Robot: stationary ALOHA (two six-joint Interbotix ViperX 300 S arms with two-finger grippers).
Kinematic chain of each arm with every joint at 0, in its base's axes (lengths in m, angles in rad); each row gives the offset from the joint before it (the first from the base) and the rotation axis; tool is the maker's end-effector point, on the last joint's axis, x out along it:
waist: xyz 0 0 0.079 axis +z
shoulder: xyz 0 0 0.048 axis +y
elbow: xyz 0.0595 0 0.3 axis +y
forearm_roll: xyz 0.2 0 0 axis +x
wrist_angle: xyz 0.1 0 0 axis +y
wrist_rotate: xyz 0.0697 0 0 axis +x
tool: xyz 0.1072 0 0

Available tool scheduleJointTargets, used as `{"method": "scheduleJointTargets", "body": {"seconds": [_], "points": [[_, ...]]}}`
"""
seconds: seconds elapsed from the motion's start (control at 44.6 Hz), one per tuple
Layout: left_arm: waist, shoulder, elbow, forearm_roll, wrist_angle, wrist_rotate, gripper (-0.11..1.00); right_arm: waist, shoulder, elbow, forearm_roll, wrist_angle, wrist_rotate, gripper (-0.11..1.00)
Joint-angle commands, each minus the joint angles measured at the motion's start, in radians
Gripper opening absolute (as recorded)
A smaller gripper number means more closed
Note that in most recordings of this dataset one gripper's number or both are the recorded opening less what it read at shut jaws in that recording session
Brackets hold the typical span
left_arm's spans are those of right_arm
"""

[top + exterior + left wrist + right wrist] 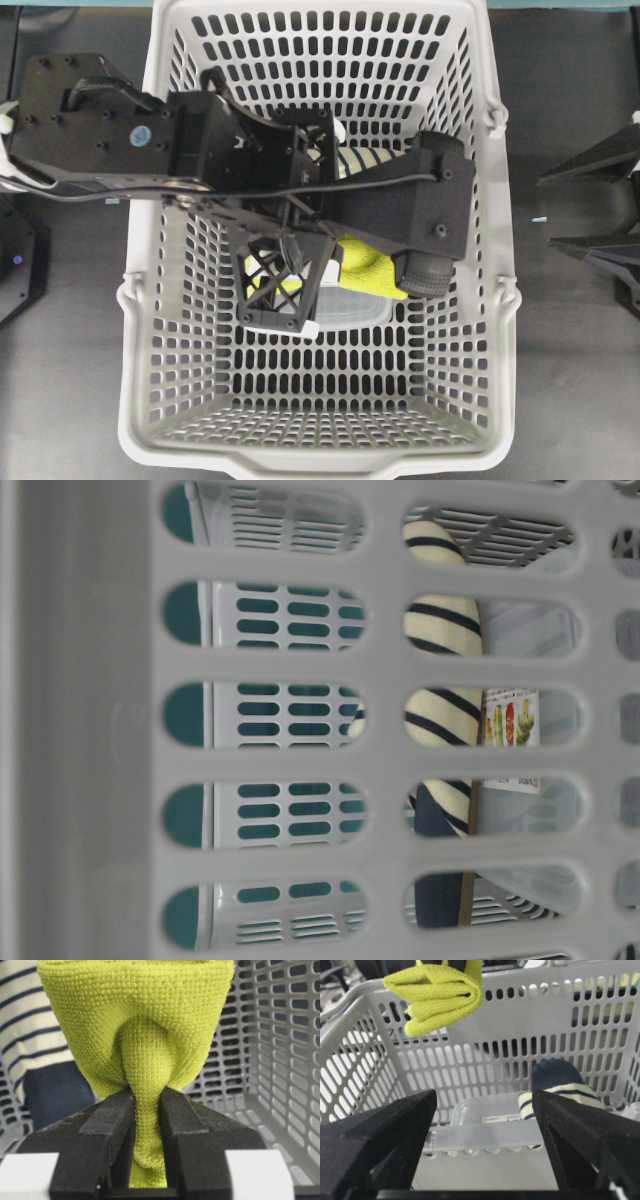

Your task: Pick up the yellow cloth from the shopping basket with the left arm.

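left gripper (147,1125) pinched on yellow cloth (135,1035), hanging over middle of shopping basket (500,300); slipper (560,1091) below. right gripper (485,1125) wide, empty, outside basket.

text: none legible | label (511,723) (fruit pictures, print too small)

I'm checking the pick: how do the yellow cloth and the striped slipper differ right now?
The yellow cloth is plain yellow-green terry; the striped slipper is cream with navy stripes and a navy part. The cloth is bunched and pinched in the left gripper; nothing grips the slipper. In the right wrist view the cloth hangs over the middle of the shopping basket, while the slipper sits low inside by a clear plastic container. Both are soft items.
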Motion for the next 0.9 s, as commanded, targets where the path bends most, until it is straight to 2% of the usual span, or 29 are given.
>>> {"method": "scheduleJointTargets", "body": {"seconds": [0.0,0.874], "points": [[-0.002,-0.026,-0.015,0.003,-0.003,0.0,0.13,0.0,0.005,-0.011,0.0,-0.009,-0.002,0.74],[-0.002,-0.025,-0.015,0.003,0.012,-0.005,0.13,0.0,0.005,-0.006,0.0,-0.009,0.0,0.74]]}}
